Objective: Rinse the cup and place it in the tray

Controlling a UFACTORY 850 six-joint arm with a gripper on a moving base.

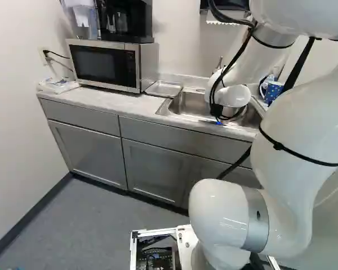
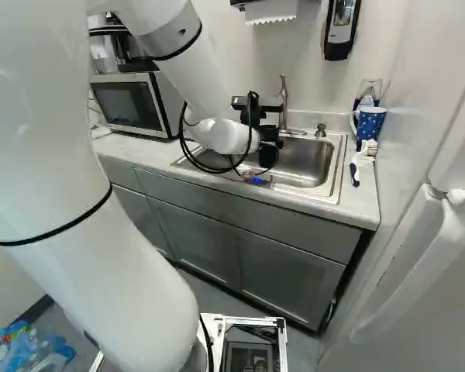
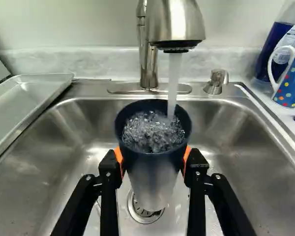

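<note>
Tall, dark-blue, tapered cup [image 3: 150, 172] under running water above a stainless-steel sink [image 3: 39, 172].
Left to right: shallow silver metal tray [image 3: 34, 96], beside the sink; black gripper [image 2: 270, 139], its orange-padded fingers [image 3: 108, 169] parted to the cup's width and clasping both sides; brushed-metal faucet [image 3: 176, 22], streaming into the cup; blue polka-dot mug [image 3: 290, 81].
</note>
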